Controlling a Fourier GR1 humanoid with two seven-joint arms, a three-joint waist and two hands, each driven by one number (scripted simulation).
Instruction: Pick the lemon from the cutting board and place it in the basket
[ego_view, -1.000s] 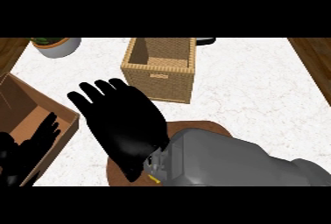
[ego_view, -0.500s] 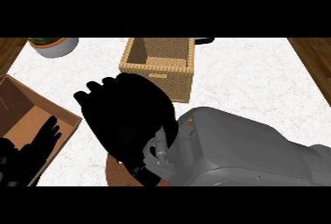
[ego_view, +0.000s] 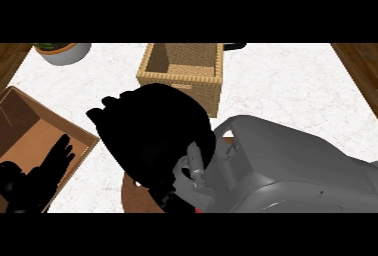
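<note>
**Grasp stage: lemon covered by the right robot hand (ego_view: 155, 140) on the cutting board (ego_view: 134, 199).**
The right robot hand is seen domed over the cutting board with fingers curled downward. The lemon is hidden beneath it and is judged to be enclosed, though this cannot be confirmed. A straight lift is advised before travel across the counter (ego_view: 288, 85) to the basket (ego_view: 179, 87), whose near wall must be cleared. Release should be made only inside the rim. The left robot hand (ego_view: 40, 172) rests open at lower left.
</note>
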